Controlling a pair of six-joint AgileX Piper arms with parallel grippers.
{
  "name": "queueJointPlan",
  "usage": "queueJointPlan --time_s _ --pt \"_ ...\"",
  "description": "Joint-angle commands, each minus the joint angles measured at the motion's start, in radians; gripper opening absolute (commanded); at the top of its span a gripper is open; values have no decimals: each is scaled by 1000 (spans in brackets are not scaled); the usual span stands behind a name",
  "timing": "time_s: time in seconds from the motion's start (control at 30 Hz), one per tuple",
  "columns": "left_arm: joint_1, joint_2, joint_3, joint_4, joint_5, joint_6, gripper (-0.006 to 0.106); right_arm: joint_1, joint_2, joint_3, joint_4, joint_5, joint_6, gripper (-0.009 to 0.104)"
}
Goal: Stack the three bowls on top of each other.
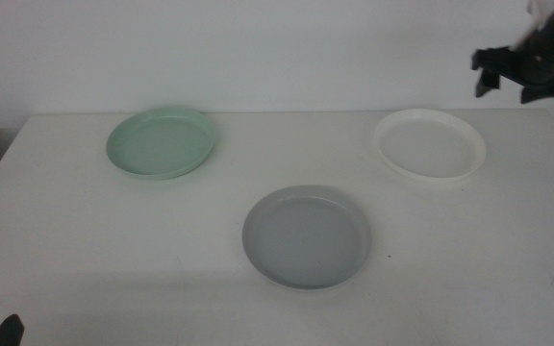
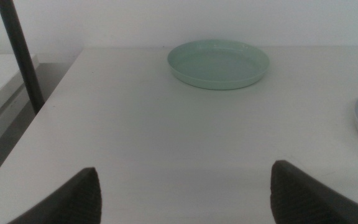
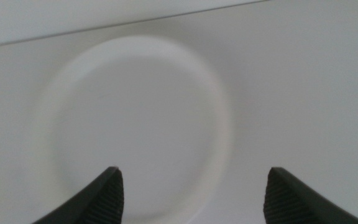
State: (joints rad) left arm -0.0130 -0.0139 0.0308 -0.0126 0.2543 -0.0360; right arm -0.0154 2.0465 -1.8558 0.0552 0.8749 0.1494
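Table point(image 1: 85, 269) holds three separate bowls, none stacked: grey bowl point(image 1: 306, 236) at 6 o'clock, green bowl point(image 1: 161, 142) at 10, white bowl point(image 1: 428, 144) at 2. Right gripper point(image 1: 511, 82) hovers above white's far-right side, jaws apart; left gripper point(image 2: 185, 193) waits at the near-left corner, jaws apart. Risks: low rim could slip the pinch; blurred wrist view suggests speed, so it might shove the bowl.

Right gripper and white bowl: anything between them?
No. The right gripper, jaws open, hangs over the white bowl; the right wrist view shows only air between.
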Motion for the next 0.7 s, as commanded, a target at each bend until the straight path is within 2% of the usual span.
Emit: queueJointPlan --time_s 0.0,0.17,0.47,0.67 --pt "-6 -13 -5 -1 -84 -11 104 -43 -22 -43 14 -83 -34 57" --pt "-6 -13 -5 -1 -84 -11 104 -81 78 -101 88 -121 -106 57" --pt "-6 -13 -5 -1 -84 -11 104 -80 272 -299 101 -79 -134 57" --pt "-6 -13 -5 -1 -84 -11 104 -80 331 -334 105 -53 -158 54"
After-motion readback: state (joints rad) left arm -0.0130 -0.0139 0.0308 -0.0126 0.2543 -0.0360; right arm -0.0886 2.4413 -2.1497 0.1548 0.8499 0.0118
